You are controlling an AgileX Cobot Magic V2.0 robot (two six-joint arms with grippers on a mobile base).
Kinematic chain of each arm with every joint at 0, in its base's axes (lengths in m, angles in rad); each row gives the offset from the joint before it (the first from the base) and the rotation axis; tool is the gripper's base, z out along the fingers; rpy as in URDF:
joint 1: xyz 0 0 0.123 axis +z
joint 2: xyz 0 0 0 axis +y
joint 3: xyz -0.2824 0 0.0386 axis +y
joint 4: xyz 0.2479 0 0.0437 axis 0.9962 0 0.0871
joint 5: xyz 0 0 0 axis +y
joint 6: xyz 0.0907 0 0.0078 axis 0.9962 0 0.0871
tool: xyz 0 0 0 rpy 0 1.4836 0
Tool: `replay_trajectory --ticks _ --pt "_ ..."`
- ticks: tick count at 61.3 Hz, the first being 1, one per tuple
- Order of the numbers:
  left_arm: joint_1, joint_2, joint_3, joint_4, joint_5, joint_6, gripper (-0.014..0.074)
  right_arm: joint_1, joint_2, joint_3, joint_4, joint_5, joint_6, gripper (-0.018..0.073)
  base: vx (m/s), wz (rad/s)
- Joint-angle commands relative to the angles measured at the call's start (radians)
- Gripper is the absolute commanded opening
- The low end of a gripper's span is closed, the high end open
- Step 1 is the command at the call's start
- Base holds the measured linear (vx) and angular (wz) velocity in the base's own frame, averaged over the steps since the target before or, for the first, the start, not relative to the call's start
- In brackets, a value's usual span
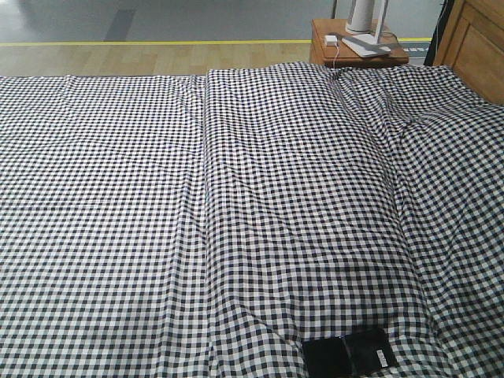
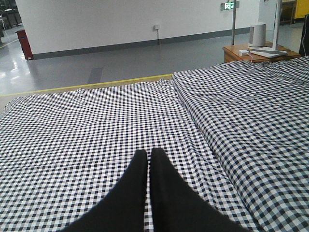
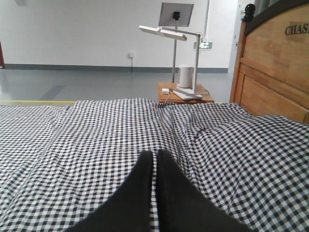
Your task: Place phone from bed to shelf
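Phone (image 1: 349, 353) lies flat on the gingham bed (image 1: 236, 197) (nearest edge); left gripper (image 2: 147, 154) and right gripper (image 3: 154, 155) hover, jaws pressed together.

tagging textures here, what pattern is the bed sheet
Small black-and-white checks on the bed, clearest in the front-facing view.

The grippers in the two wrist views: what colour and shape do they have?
The left gripper and the right gripper look alike: each has two matte black fingers, broad at the base, tapering to rounded tips. No cables or markings show.
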Motion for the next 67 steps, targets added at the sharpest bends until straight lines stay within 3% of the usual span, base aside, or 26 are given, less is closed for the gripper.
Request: replay_trajectory --ticks 1,67 --pt "-0.002 -0.01 -0.026 -0.005 -0.073 -0.004 0.0001 -0.003 -0.011 0.008 -0.009 -0.072 -0.002 -0.0003 0.0 0.0" --pt "-0.002 -0.01 -0.026 -0.005 -0.073 -0.004 0.0001 -0.003 -0.011 0.008 -0.009 -0.077 -0.002 -0.0003 0.0 0.0"
